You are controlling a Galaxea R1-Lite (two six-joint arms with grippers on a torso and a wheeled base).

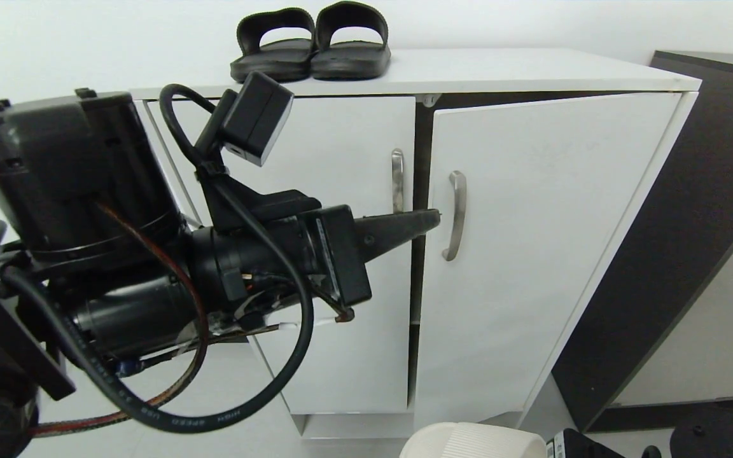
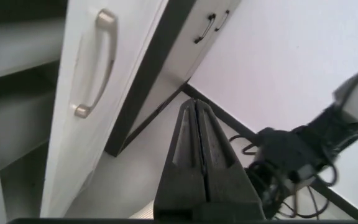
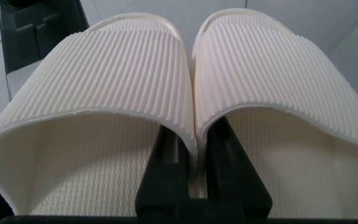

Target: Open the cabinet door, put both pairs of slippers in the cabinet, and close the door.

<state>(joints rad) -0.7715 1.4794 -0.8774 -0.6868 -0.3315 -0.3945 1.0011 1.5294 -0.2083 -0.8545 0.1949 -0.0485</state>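
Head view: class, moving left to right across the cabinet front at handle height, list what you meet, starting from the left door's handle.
left door's handle → left gripper, its tip at the gap between the doors → right door's handle → right door → dark panel beside the cabinet

The cabinet (image 1: 532,73) is plain white, its door handles (image 1: 455,216) brushed silver. The black slippers (image 1: 310,44) are unpatterned; the cream slippers (image 3: 123,74) carry fine ribbing (a waffle texture lines their insoles).
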